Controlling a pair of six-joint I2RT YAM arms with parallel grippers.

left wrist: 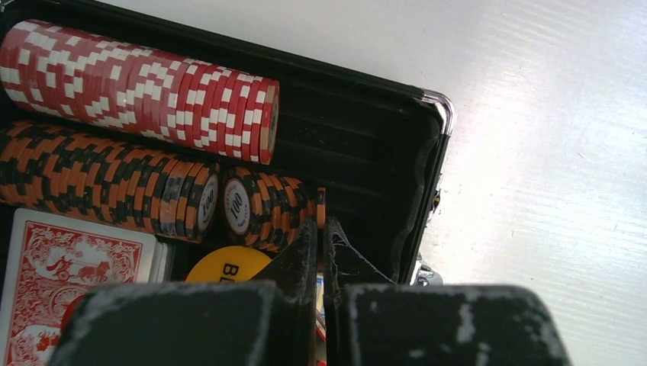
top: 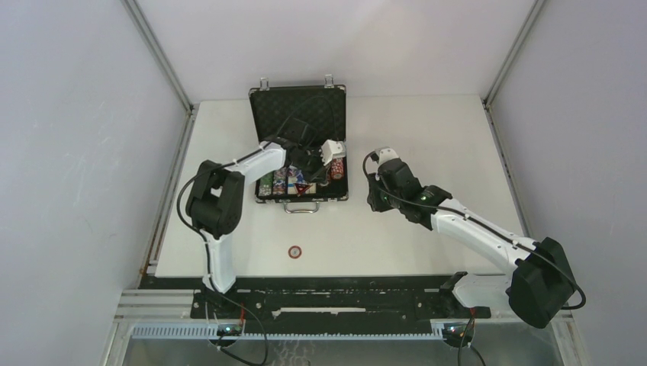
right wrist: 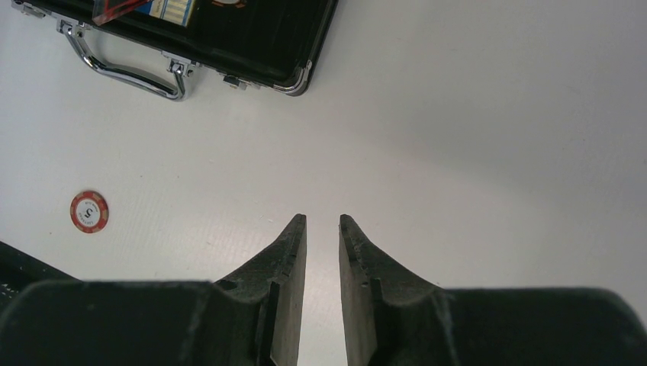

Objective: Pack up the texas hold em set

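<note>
Looking at the case (right wrist: 252,46) lying open at the far middle of the table (top: 427,137), with the lid (top: 299,110) standing up at the far side and the metal handle (top: 302,206) facing near. Finding rows of poker chips packed inside: red-and-white chips (left wrist: 152,91) lying along the right wall and orange-and-black chips (left wrist: 107,183) just left of them, with a shorter orange stack (left wrist: 263,213) continuing that row toward the near wall. Seeing a red card deck (left wrist: 69,282) and a yellow dealer button (left wrist: 225,267) further left, both partly hidden behind the wrist. Spotting one stray chip (top: 295,251), red with a pale centre, lying alone on the table, nearer than the handle and well apart from the case.

Finding the left gripper (left wrist: 321,229) reaching down into the near right corner of the case, jaws pressed together, tips just beside the shorter orange stack. Possibly nipping a single chip edge-on, though working from too cramped a view for telling. Seeing the right gripper (right wrist: 322,221) hovering over bare table just right of the case, jaws standing narrowly apart and gripping nothing.
</note>
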